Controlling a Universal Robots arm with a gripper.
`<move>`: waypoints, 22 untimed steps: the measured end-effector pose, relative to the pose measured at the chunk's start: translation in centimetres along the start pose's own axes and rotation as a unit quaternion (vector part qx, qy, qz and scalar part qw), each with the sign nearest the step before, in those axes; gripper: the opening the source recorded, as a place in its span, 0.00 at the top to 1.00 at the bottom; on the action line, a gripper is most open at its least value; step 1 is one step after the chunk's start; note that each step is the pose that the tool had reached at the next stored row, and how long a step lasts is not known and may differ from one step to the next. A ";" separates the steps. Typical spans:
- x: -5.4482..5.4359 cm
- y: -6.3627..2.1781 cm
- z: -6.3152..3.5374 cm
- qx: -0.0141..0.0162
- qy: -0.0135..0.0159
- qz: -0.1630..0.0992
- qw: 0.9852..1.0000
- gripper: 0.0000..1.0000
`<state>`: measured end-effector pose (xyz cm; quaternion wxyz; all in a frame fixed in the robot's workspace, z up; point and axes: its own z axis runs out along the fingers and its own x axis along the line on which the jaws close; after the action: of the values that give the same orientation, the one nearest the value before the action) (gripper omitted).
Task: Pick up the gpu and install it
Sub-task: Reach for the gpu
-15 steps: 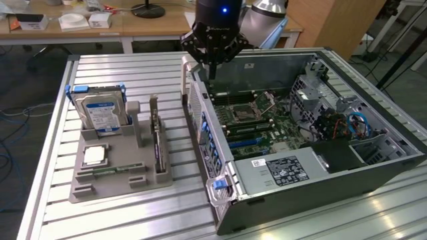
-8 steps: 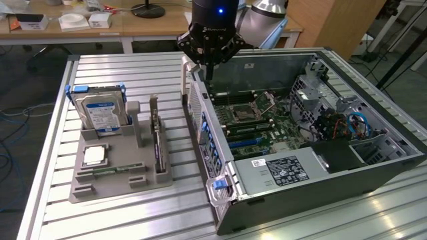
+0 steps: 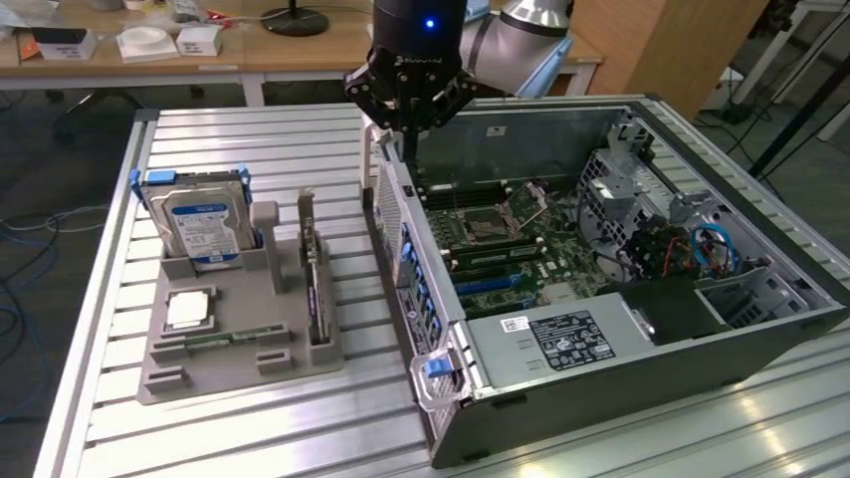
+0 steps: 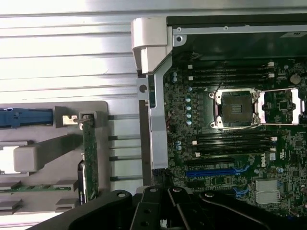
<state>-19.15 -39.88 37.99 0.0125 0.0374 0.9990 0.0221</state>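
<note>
We are at the reaching step of the pick. The pincer (image 3: 410, 149) hangs at the upper middle of the exterior frame, fingers together and empty, above the wall of the open computer case (image 3: 393, 224) that faces the grey holder (image 3: 239, 368). The gpu (image 3: 317, 289) stands on edge in that holder on the worktop (image 3: 266, 149), left of centre, near the case and untouched. We judge that the grasp calls for the fingers to part, line up along the card's thin upper edge and come down squarely, clear of the hard drive (image 3: 199, 224) standing nearby in the same holder.
</note>
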 end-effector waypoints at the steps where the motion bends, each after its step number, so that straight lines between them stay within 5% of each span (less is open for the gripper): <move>1: 0.1 -0.01 0.01 0.000 0.000 0.000 1.000 0.89; 22: 2.2 -0.19 0.38 0.000 0.000 0.000 1.000 0.89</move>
<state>-21.38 -39.88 37.55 0.0122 0.0374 0.9990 0.0221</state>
